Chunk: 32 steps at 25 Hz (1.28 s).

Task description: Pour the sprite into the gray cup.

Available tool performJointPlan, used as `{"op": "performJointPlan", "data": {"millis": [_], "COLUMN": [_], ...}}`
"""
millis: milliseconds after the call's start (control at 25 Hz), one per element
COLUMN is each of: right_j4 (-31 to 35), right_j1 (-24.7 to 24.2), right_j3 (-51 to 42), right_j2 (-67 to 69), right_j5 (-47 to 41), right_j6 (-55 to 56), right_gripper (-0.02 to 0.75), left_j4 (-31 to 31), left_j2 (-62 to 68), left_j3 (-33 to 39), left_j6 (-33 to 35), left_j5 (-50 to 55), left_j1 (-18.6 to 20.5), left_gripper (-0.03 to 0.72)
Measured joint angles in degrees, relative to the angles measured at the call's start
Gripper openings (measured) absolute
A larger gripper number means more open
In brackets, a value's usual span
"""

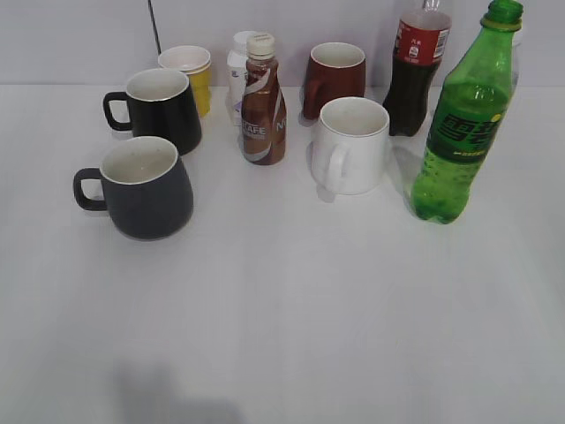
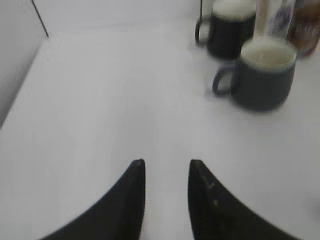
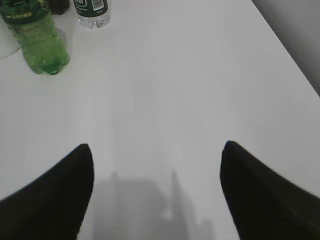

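The sprite [image 1: 463,124], a tall green bottle with a dark green label and a green cap, stands upright at the right of the table; it also shows at the top left of the right wrist view [image 3: 35,37]. The gray cup [image 1: 146,187], dark gray with a whitish inside and its handle to the left, stands at the left; it shows in the left wrist view [image 2: 262,74] at the upper right. My left gripper [image 2: 166,162] is open and empty over bare table. My right gripper [image 3: 157,147] is wide open and empty. Neither gripper shows in the exterior view.
A glossy black mug [image 1: 161,108], a yellow cup [image 1: 190,75], a brown coffee bottle [image 1: 263,102], a white container [image 1: 238,75], a brown mug [image 1: 335,78], a white mug [image 1: 350,146] and a cola bottle [image 1: 418,66] stand behind. A clear bottle with a green label [image 3: 92,11] stands behind the sprite.
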<state>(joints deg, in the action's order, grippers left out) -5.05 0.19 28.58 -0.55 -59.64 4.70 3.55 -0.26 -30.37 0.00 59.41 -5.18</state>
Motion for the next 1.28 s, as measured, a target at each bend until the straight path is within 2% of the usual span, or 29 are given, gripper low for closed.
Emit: {"op": "performJointPlan", "data": {"millis": [80,360,560,680,1000,1280], "right_j4": [0.00,0.00,0.00,0.00,0.00,0.00], "right_j1": [0.00,0.00,0.00,0.00,0.00,0.00], "right_j3": [0.00,0.00,0.00,0.00,0.00,0.00], "right_j2": [0.00,0.00,0.00,0.00,0.00,0.00], "right_j5": [0.00,0.00,0.00,0.00,0.00,0.00], "right_j6": [0.00,0.00,0.00,0.00,0.00,0.00], "right_gripper": [0.588,0.588,0.588,0.588,0.588,0.588], "left_j4": [-1.19,-5.12,-5.53,-5.06,9.35,15.43], "left_j2": [1.13,11.33,24.79,34.99,66.68,85.59], "left_j3": [-0.34,4.71,11.37,15.73,18.54,18.54], "left_j6": [0.00,0.00,0.00,0.00,0.00,0.00], "left_j5": [-7.36,-46.16,-69.79,-78.22,-99.51,-111.98], "left_j1": [0.00,0.00,0.00,0.00,0.00,0.00], "left_gripper": [0.235,0.235,0.237,0.240,0.249,0.337]}}
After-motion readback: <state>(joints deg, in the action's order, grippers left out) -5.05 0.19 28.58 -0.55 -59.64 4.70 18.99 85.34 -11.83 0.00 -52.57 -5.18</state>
